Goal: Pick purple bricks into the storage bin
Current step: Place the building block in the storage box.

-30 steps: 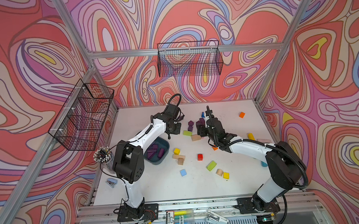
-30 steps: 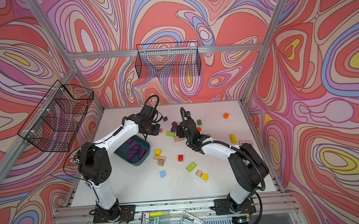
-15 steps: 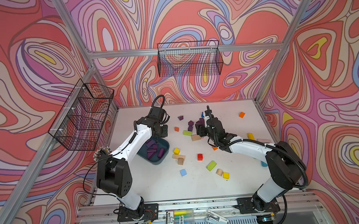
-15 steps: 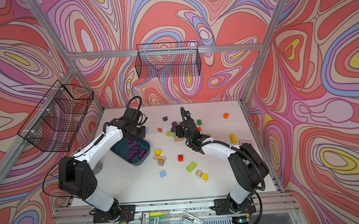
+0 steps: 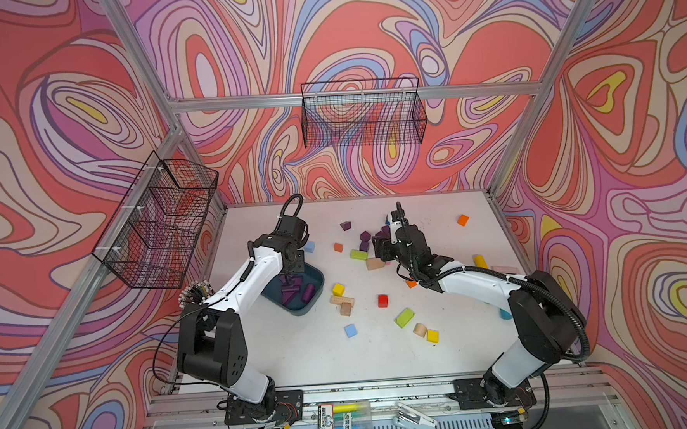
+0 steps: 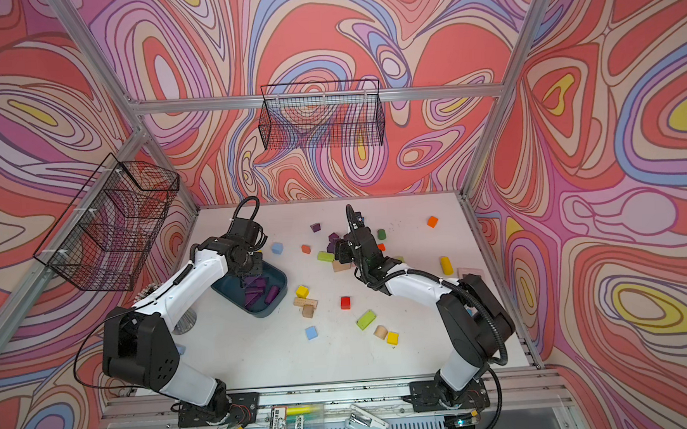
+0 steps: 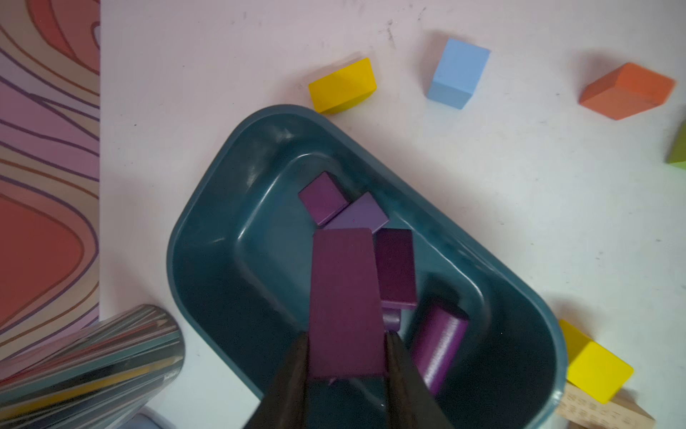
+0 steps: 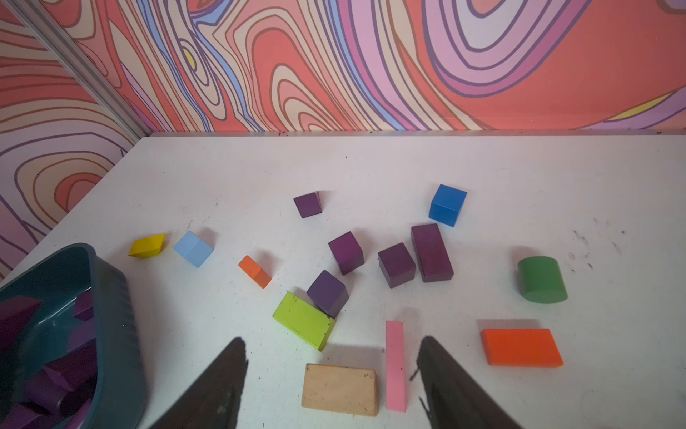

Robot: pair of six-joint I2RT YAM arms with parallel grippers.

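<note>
My left gripper (image 7: 347,341) is shut on a long purple brick (image 7: 343,297) and hangs over the teal storage bin (image 7: 208,223). Several purple bricks lie inside the bin, among them a cube (image 7: 323,198) and a cuboid (image 7: 395,265). In both top views the bin (image 5: 315,289) (image 6: 281,285) sits left of centre, under the left gripper (image 5: 291,281). My right gripper (image 8: 334,343) is open and well above the table's back middle. Beyond it, several purple bricks rest on the table: cubes (image 8: 346,252) (image 8: 396,264) (image 8: 328,292) (image 8: 308,204) and a cuboid (image 8: 431,252).
A tan block (image 8: 339,388) and a pink slab (image 8: 395,366) are seen between the right fingers. A lime block (image 8: 302,319), an orange slab (image 8: 521,347) and a green cylinder (image 8: 542,278) sit nearby. A pencil cup (image 7: 92,356) stands beside the bin. Wire baskets (image 5: 363,113) (image 5: 160,221) hang on the walls.
My left arm has swung from the table's back middle leftwards to above the bin, carrying the purple brick. The right arm has stayed nearly still.
</note>
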